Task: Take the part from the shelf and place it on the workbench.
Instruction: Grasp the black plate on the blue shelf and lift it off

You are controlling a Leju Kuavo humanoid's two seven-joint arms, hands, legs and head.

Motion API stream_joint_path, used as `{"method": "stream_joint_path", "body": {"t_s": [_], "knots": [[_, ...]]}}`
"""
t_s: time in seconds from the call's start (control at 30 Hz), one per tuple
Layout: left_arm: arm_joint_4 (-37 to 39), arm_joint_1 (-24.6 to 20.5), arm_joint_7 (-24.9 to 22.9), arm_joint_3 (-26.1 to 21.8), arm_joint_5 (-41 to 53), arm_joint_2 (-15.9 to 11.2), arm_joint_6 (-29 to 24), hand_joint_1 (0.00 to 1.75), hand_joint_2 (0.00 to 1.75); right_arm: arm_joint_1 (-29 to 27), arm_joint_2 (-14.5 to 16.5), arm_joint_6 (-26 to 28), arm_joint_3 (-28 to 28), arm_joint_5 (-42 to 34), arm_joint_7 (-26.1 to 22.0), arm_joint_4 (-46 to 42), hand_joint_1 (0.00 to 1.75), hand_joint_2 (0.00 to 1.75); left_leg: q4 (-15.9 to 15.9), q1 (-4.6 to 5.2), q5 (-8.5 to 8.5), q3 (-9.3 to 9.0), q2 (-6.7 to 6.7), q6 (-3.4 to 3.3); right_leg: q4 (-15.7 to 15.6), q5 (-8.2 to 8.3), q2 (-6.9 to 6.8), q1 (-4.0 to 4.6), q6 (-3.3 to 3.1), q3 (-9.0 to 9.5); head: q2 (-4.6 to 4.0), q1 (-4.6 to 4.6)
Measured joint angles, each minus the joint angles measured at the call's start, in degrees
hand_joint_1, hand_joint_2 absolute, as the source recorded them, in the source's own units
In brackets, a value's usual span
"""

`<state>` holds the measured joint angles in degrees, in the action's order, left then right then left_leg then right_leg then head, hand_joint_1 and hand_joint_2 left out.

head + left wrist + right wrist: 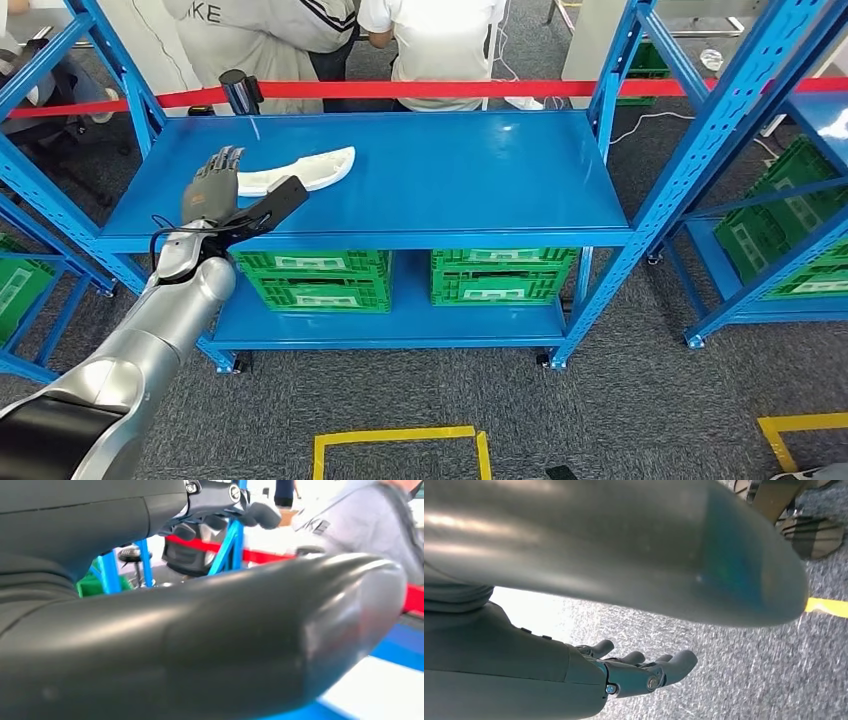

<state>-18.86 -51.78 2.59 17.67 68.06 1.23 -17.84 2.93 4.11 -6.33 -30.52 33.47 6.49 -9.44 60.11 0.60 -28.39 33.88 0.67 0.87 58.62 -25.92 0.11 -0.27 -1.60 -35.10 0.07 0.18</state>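
Reaching with your open left hand (213,187) near the white part (300,170), you may push it far along the shelf (450,180).

The left hand (210,645) looms close, its thick grey thumb across most of the picture and darker fingers (260,512) beyond. Behind them stand a blue shelf post (227,547), a red barrier tape (260,556) and a person in a grey top (360,525). A white patch (380,692), perhaps the part, lies on blue.
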Motion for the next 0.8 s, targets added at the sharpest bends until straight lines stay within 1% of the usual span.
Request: {"method": "stream_joint_path", "body": {"t_s": [0.03,0.07,0.1,0.13,0.17,0.2,0.23,0.27,0.3,0.33,0.37,0.4,0.47,0.5,0.53,0.57,0.6,0.63,0.67,0.7,0.73,0.77,0.8], "knots": [[-0.02,-0.13,0.01,0.05,0.04,0.0,-0.01,0.0,0.0,0.03,0.05,0.0,-0.02,0.01,-0.01,0.0,0.0,0.0,2.35,-0.08,-1.16,1.08,-0.07,0.35,-0.25,-0.07,-0.02,-0.22,-0.21,0.43,0.0,-0.17],[0.02,-0.22,0.03,0.11,0.07,0.0,-0.01,0.0,0.0,0.05,0.07,-0.01,-0.03,0.01,-0.03,0.0,0.0,0.0,5.65,-0.29,-2.58,2.76,-0.15,0.67,-0.35,-0.23,-0.03,-0.31,-0.39,0.74,0.0,-0.34],[0.09,-0.24,0.05,0.19,0.08,0.02,0.0,0.0,0.0,0.03,0.1,-0.02,-0.04,0.01,-0.02,0.0,0.0,0.0,9.91,-0.53,-4.07,5.18,-0.24,0.99,-0.35,-0.47,-0.03,-0.38,-0.51,1.0,0.0,-0.49],[0.18,-0.14,0.05,0.26,0.09,0.02,0.01,0.0,0.0,-0.02,0.14,-0.04,-0.04,0.02,-0.02,0.0,0.0,0.0,13.28,-0.74,-4.88,7.27,-0.29,1.23,-0.34,-0.7,0.0,-0.41,-0.52,1.24,0.0,-0.49],[0.28,-0.02,0.06,0.3,0.1,0.02,0.02,0.0,0.0,-0.11,0.17,-0.05,-0.04,0.02,-0.01,0.0,0.0,0.0,14.88,-0.91,-4.6,8.59,-0.33,1.39,-0.32,-0.96,0.03,-0.46,-0.45,1.55,0.0,-0.48],[0.37,0.06,0.09,0.31,0.1,0.02,0.02,0.0,0.0,-0.2,0.19,-0.05,-0.04,0.03,0.0,0.0,0.0,0.0,14.44,-1.05,-3.21,8.93,-0.36,1.51,-0.3,-1.27,0.07,-0.52,-0.33,1.94,0.0,-0.49],[0.41,0.05,0.13,0.32,0.11,0.02,0.03,0.0,0.0,-0.25,0.2,-0.05,-0.04,0.06,0.0,0.0,0.0,0.0,11.25,-1.14,-0.74,7.8,-0.39,1.57,-0.28,-1.61,0.1,-0.6,-0.14,2.41,0.0,-0.48],[0.43,0.0,0.21,0.32,0.12,0.02,0.04,0.0,0.0,-0.27,0.2,-0.05,-0.05,0.08,0.0,0.0,0.0,0.0,6.94,-1.22,1.88,6.12,-0.47,1.6,-0.25,-2.01,0.12,-0.68,0.11,2.9,0.0,-0.48],[0.44,-0.08,0.31,0.33,0.14,0.03,0.07,0.0,0.0,-0.22,0.2,-0.05,-0.05,0.11,0.0,0.0,0.0,0.0,2.99,-1.15,3.63,4.31,-0.52,1.57,-0.18,-2.4,0.15,-0.67,0.44,3.25,0.0,-0.51],[0.44,-0.15,0.43,0.36,0.16,0.05,0.1,0.0,0.0,-0.15,0.2,-0.05,-0.06,0.14,0.0,0.0,0.0,0.0,0.16,-1.1,4.54,2.95,-0.55,1.33,-0.13,-2.68,0.16,-0.62,0.79,3.42,0.0,-0.52],[0.45,-0.16,0.52,0.39,0.18,0.09,0.14,0.0,0.0,-0.1,0.2,-0.05,-0.06,0.15,0.0,0.0,0.0,0.0,-1.13,-0.99,4.51,2.32,-0.53,0.99,-0.14,-2.86,0.17,-0.54,1.14,3.43,0.0,-0.49],[0.45,-0.16,0.61,0.46,0.2,0.13,0.18,0.0,0.0,-0.05,0.2,-0.05,-0.06,0.17,0.0,0.0,0.0,0.0,-1.32,-0.81,4.07,2.12,-0.45,0.55,-0.18,-2.95,0.17,-0.49,1.5,3.39,0.0,-0.46],[0.4,-0.13,0.66,0.62,0.2,0.16,0.2,0.0,0.0,-0.04,0.2,-0.05,-0.06,0.19,0.0,-0.01,0.0,0.0,-1.53,-0.84,3.85,2.07,-0.35,-0.38,-0.05,-3.27,0.11,-0.62,2.19,3.36,0.0,-0.35],[0.38,-0.18,0.67,0.69,0.2,0.18,0.2,0.0,0.0,-0.02,0.2,-0.05,-0.06,0.19,0.0,-0.02,0.0,0.0,-1.68,-0.91,3.75,1.91,-0.33,-0.82,1.07,-3.91,0.09,-0.68,2.48,2.87,0.0,-0.3],[0.36,-0.23,0.68,0.73,0.2,0.23,0.2,0.0,0.0,0.01,0.2,-0.05,-0.06,0.19,0.0,-0.02,0.0,0.0,-1.82,-1.0,3.66,1.71,-0.33,-1.22,3.27,-5.01,0.07,-0.72,2.73,1.78,0.0,-0.22],[0.38,-0.25,0.69,0.76,0.2,0.31,0.2,0.0,0.0,0.03,0.2,-0.05,-0.06,0.19,0.0,-0.02,0.0,0.0,-1.86,-0.99,3.51,1.56,-0.33,-1.53,6.67,-6.5,0.06,-0.73,2.89,-0.03,0.0,-0.12],[0.4,-0.21,0.7,0.78,0.2,0.39,0.2,0.0,0.0,0.04,0.2,-0.05,-0.06,0.19,0.0,-0.02,0.0,0.0,-1.84,-0.93,3.34,1.46,-0.32,-1.78,10.91,-8.13,0.07,-0.7,2.99,-2.44,0.0,-0.04],[0.43,-0.11,0.71,0.8,0.2,0.47,0.2,0.0,0.0,0.01,0.2,-0.05,-0.06,0.19,0.0,-0.02,0.0,0.0,-1.79,-0.84,3.16,1.36,-0.3,-1.91,14.57,-9.16,0.07,-0.67,3.02,-4.73,0.0,0.01],[0.45,0.0,0.71,0.81,0.2,0.52,0.2,0.0,0.0,-0.03,0.2,-0.05,-0.06,0.19,0.0,-0.02,0.0,0.0,-1.72,-0.75,2.96,1.21,-0.26,-1.98,16.71,-9.17,0.07,-0.63,2.98,-6.41,0.0,0.01],[0.45,0.09,0.71,0.82,0.2,0.55,0.2,0.0,0.0,-0.08,0.2,-0.05,-0.06,0.19,0.0,-0.02,0.0,0.0,-1.63,-0.67,2.71,0.98,-0.22,-1.98,16.67,-7.98,0.07,-0.59,2.84,-7.03,0.0,0.02],[0.44,0.12,0.72,0.82,0.2,0.58,0.2,0.0,0.0,-0.11,0.2,-0.05,-0.06,0.19,0.0,-0.02,0.0,0.0,-1.52,-0.62,2.43,0.67,-0.18,-1.94,14.33,-5.81,0.07,-0.55,2.64,-6.44,0.0,0.02],[0.43,0.13,0.72,0.82,0.2,0.63,0.2,0.0,0.0,-0.12,0.19,-0.05,-0.06,0.19,0.0,-0.02,0.0,0.0,-1.43,-0.59,2.09,0.31,-0.16,-1.84,10.17,-3.06,0.07,-0.46,2.31,-4.89,0.0,0.02],[0.43,0.1,0.74,0.83,0.2,0.68,0.2,0.0,0.0,-0.11,0.18,-0.05,-0.06,0.19,0.0,-0.02,0.0,0.0,-1.34,-0.48,1.75,0.01,-0.15,-1.67,6.22,-1.17,0.05,-0.27,1.96,-3.21,0.0,0.01]]}}
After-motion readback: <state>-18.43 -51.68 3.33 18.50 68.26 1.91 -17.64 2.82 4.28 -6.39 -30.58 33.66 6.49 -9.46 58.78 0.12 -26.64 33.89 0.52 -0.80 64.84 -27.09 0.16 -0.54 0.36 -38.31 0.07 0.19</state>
